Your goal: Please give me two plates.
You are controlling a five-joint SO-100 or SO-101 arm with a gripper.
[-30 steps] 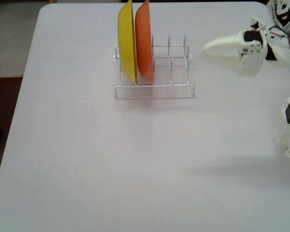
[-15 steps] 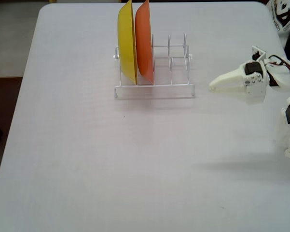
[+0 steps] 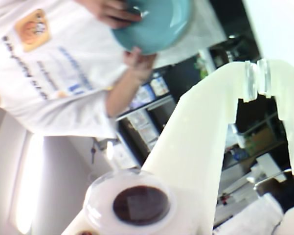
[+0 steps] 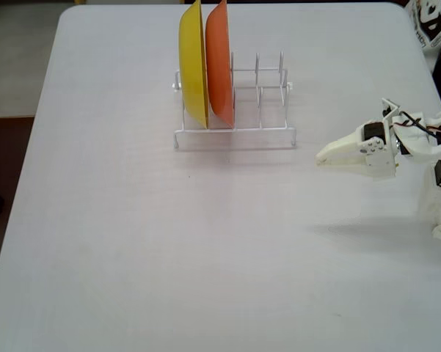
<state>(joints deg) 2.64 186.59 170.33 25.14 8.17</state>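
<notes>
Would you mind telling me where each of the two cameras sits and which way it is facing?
Wrist view: rides on the arm, looks along the gripper off the table at a person holding a light blue plate; closed white fingers fill the frame.
Fixed view: above the table, looking down at the rack holding a yellow plate and an orange plate; arm at right edge.
Shared: the gripper and the white table top.

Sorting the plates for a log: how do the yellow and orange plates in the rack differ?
In the fixed view the yellow plate fills the leftmost slot of the rack; the orange plate stands in the next slot to its right. The yellow one reaches slightly higher in the picture. Both stand upright on edge, close together.
</notes>
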